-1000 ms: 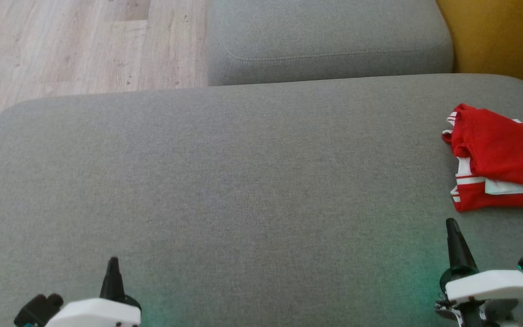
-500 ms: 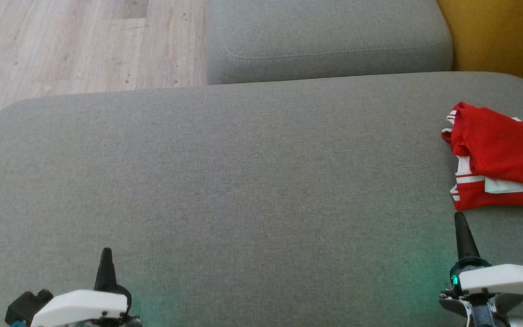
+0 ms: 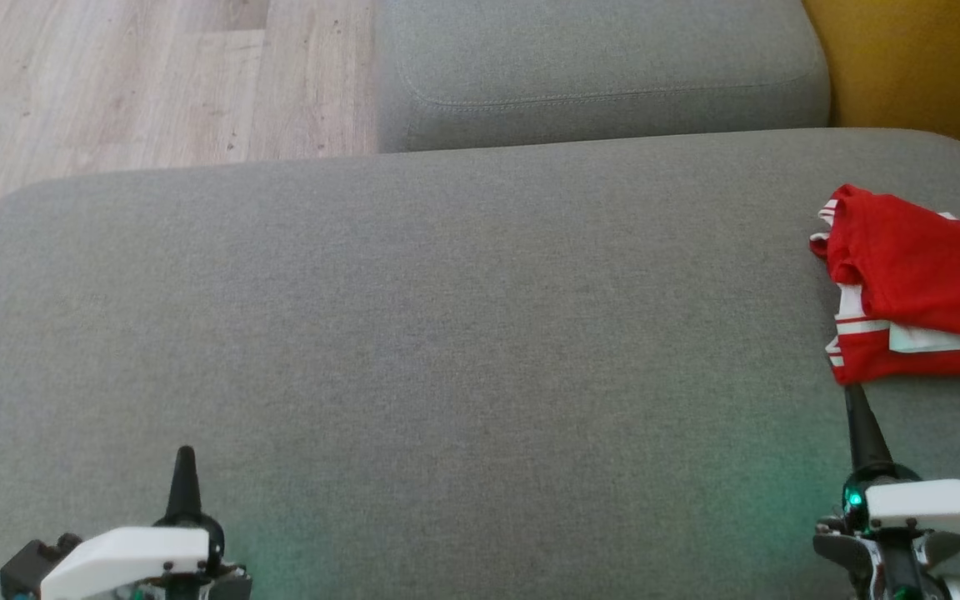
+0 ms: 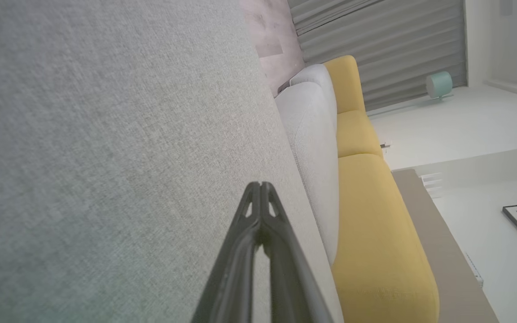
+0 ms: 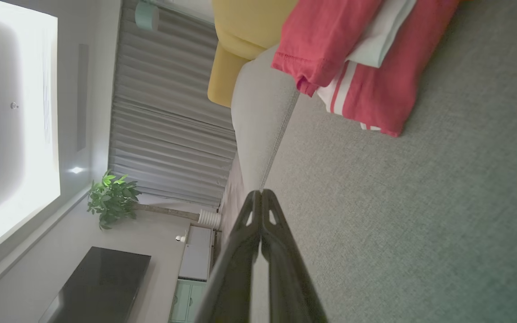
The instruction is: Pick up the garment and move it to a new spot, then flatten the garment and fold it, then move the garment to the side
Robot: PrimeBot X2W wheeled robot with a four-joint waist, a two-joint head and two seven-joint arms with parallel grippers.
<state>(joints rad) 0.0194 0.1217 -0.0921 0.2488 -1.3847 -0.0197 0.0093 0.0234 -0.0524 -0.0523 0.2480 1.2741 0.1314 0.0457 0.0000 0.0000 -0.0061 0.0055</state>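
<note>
— So, where's the garment?
— At the right edge of the head view, a red bundle with white stripes lying on the grey cushion.
— And the grippers?
— The left gripper is at the lower left, fingers pressed together and holding nothing. The right gripper is at the lower right, likewise closed and empty, with its tip just below the garment's lower left corner in the frame.

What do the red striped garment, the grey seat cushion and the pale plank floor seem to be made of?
Red garment with white stripes: soft matte knit, likely cotton jersey; limp folds, stitched hem. Grey seat cushion: matte woven upholstery over padding; visible weave, rounded edges. Pale plank floor: wood or wood-look laminate; grain, plank joints, low sheen.
</note>
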